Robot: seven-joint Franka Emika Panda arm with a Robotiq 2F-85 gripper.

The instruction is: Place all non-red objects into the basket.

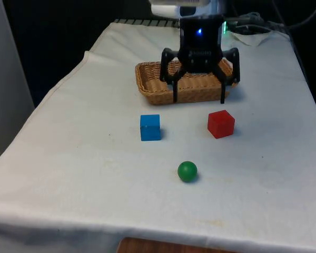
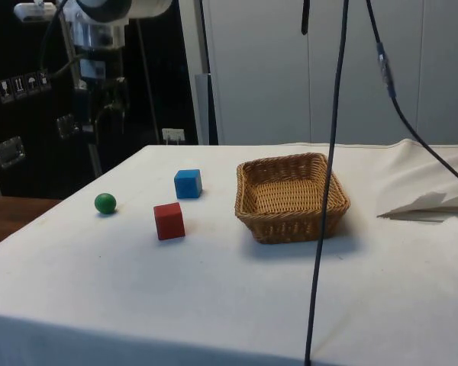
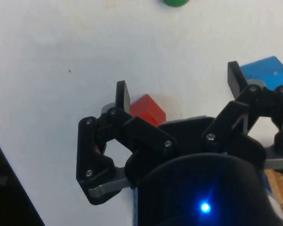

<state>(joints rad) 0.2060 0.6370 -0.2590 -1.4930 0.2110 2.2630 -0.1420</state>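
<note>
Gripper [image 1: 199,98] wide open, holding nothing, hovering above the worktop [image 1: 95,179] well in front of the wicker basket [image 1: 152,87]. Blue cube [image 1: 150,127] and red cube [image 1: 220,124] sit side by side near the basket; small green ball [image 1: 187,171] well apart. Basket empty.

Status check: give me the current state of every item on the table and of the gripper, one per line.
Woven wicker basket: upright, nothing inside.
Blue cube: on the cloth, outside the basket.
Green ball: on the cloth, outside the basket.
Red cube: on the cloth, untouched.
Black two-finger gripper: fingers open, holding nothing, raised off the cloth.
</note>
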